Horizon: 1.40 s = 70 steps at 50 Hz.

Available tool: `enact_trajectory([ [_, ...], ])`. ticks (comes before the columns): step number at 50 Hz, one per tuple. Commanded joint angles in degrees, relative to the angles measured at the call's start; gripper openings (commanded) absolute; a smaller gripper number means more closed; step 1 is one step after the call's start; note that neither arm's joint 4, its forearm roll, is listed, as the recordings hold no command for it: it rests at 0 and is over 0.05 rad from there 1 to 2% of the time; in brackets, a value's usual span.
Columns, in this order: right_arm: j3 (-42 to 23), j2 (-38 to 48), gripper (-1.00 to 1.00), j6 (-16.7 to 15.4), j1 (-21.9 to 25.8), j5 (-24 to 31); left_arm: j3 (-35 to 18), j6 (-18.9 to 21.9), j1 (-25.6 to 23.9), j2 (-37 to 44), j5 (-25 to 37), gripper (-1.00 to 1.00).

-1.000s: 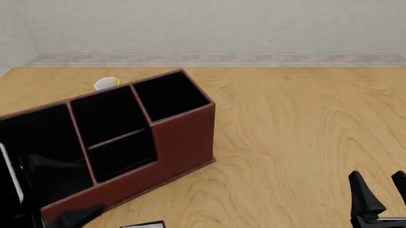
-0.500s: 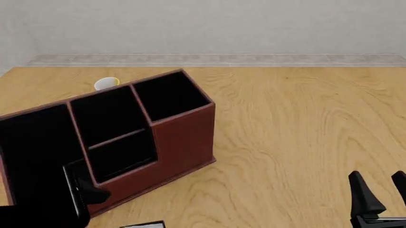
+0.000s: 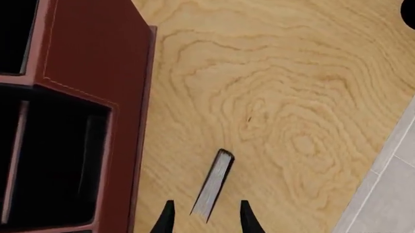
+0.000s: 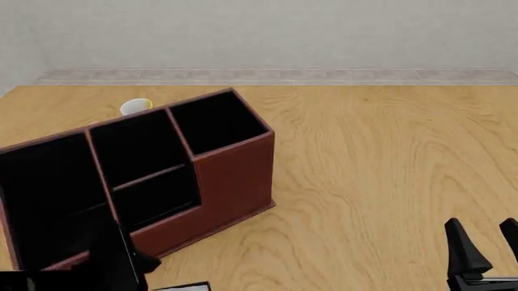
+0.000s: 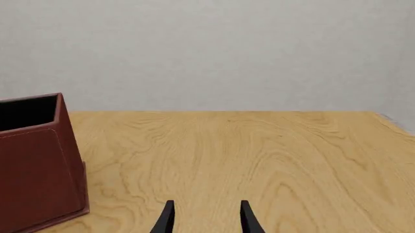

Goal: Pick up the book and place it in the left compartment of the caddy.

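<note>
1. left gripper (image 3: 207, 218): in the front view a second ago it sat at the far left, over the caddy (image 4: 235, 176). it has since slid right and toward the near edge, and now hangs low in front of the caddy's low front wall.
2. its fingers are spread. the left wrist view shows the book (image 3: 214, 183) edge-on between the tips, with a gap on either side, so nothing is pinched.
3. the book is over the bare table (image 3: 292, 97), just beside the caddy's outer wall and outside every cell. cannot tell whether it rests on the wood.
4. left compartment (image 4: 48, 194): dark inside, no white page edge visible.
5. right gripper (image 5: 207, 218): fingers spread, empty, unmoved at the near right.
6. reading: the placement is not done. the book has to be gripped first, then carried back over the wide end cell.
</note>
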Motion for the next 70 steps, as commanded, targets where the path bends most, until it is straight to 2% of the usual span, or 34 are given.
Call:
enact_trajectory([
  [1, 0.10, -0.38, 1.00, 0.02, 0.00, 0.24, 3.50, -2.36, -1.80, 4.44, -6.43, 1.00],
  [13, 0.10, -0.37, 1.00, 0.01, 0.01, 0.24, 5.43, -4.59, -3.55, 9.80, -12.43, 1.00],
  [18, 0.10, -0.36, 1.00, 0.00, 0.01, 0.23, 6.97, -3.18, -2.50, 11.10, -14.30, 1.00],
  [26, 0.10, -0.38, 1.00, 0.00, 0.01, 0.24, 7.81, -4.86, -3.36, 13.53, -17.00, 1.00],
  [44, 0.10, -0.39, 1.00, 0.01, 0.01, 0.24, 9.05, -5.92, -2.70, 16.48, -19.82, 1.00],
  [45, 0.10, -0.38, 1.00, 0.03, 0.01, 0.24, 9.03, -5.98, -2.51, 16.28, -19.63, -1.00],
  [58, 0.10, -0.39, 1.00, 0.01, 0.00, 0.25, 6.61, -5.50, -1.03, 12.75, -14.66, -1.00],
  [63, 0.10, -0.38, 1.00, 0.02, 0.01, 0.24, 2.79, -5.28, 0.32, 7.63, -7.25, -1.00],
  [65, 0.10, -0.38, 1.00, 0.00, 0.01, 0.24, 1.32, -3.09, 2.27, 4.67, -4.01, -1.00],
  [70, 0.10, -0.36, 1.00, 0.02, 0.01, 0.23, -2.33, -4.77, 4.34, -1.55, 4.78, -1.00],
])
